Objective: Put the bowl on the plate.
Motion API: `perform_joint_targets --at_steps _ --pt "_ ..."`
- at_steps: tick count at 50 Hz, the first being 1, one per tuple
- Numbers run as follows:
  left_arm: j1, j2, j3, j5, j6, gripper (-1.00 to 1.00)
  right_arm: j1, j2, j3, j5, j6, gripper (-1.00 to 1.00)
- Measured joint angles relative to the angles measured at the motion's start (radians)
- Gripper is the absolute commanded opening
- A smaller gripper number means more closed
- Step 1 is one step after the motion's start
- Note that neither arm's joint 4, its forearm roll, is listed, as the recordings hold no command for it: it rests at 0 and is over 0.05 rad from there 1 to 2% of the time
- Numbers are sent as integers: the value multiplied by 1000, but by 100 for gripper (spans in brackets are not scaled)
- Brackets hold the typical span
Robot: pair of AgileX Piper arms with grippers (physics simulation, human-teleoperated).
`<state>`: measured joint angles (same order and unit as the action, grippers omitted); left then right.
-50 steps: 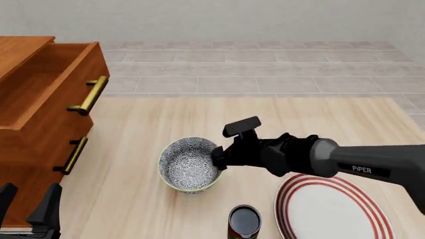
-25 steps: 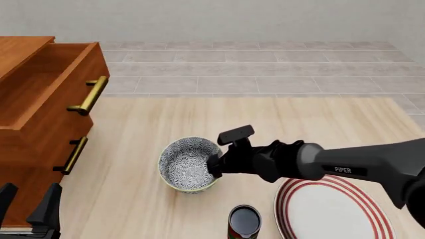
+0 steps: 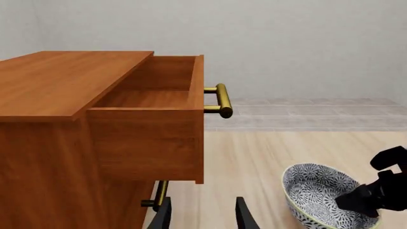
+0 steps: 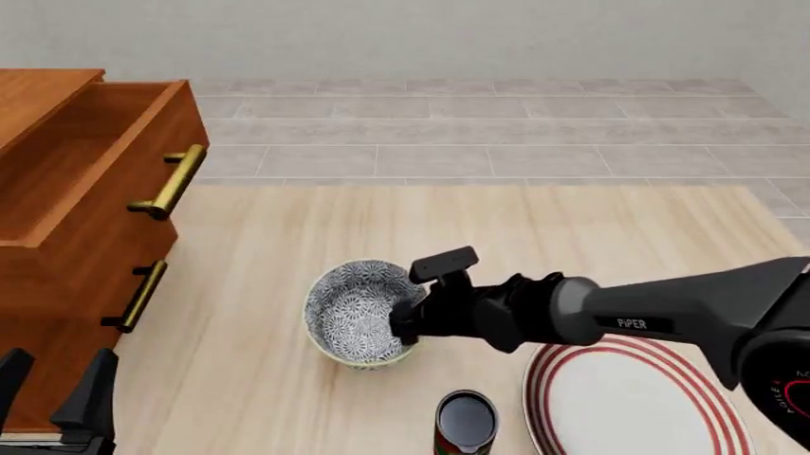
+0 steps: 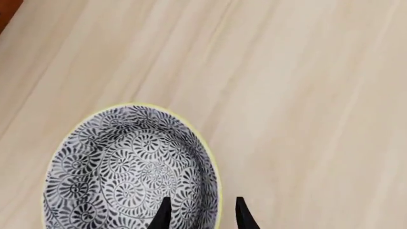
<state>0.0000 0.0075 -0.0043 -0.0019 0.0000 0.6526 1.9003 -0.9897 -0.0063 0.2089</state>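
Note:
The grey-and-white floral bowl stands upright on the wooden table, left of centre. My right gripper reaches in from the right and sits at the bowl's right rim. In the right wrist view the right gripper is open and straddles the rim of the bowl, one finger inside the wall and one outside. The white plate with red rings lies at the front right, partly under the right arm. My left gripper hangs open and empty at the front left, far from the bowl.
A wooden cabinet with brass handles fills the left side, its top drawer pulled open. A small dark can stands at the front edge between bowl and plate. Tiled floor lies beyond the table's far edge.
My right gripper has moved a little left and down onto the bowl's right rim. The bowl, plate, can and left arm have stayed put.

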Motion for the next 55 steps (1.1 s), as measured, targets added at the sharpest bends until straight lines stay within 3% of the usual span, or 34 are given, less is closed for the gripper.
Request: perform_joint_targets --at_steps 2,3,55 --pt "0 0 0 0 0 100 1 2 0 -1 1 100" --pt "0 0 0 0 0 100 1 3 0 -2 1 -100" --pt "0 0 0 0 0 100 -16 -89 -54 61 -28 -100"
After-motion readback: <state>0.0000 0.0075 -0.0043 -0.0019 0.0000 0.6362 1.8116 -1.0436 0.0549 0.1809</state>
